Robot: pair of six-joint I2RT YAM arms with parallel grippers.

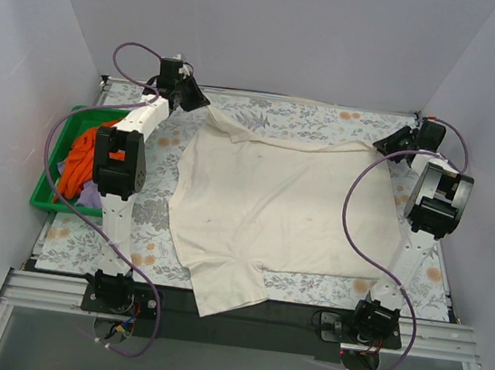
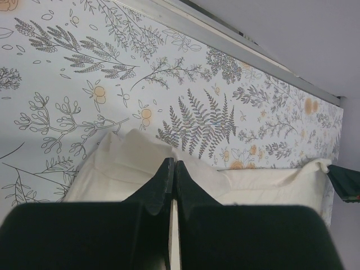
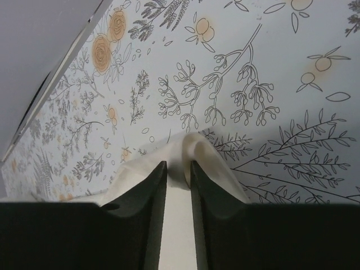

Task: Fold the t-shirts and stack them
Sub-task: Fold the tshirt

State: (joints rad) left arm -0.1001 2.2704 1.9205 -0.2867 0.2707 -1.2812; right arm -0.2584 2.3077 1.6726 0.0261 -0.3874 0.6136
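My left gripper [image 2: 170,166] is clamped on, and my right gripper [image 3: 179,166] still closing on, the cream t-shirt [image 1: 282,199] at their tips, so I'd let the right one close, then lift evenly, keeping it taut between them.

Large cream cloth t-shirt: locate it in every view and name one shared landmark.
Top external: large cream cloth t-shirt spread across the centre.
Left wrist: bunched at bottom centre, at the left gripper.
Right wrist: folded corner, lower centre, at the right gripper.
Shared landmark: floral-print table cover.
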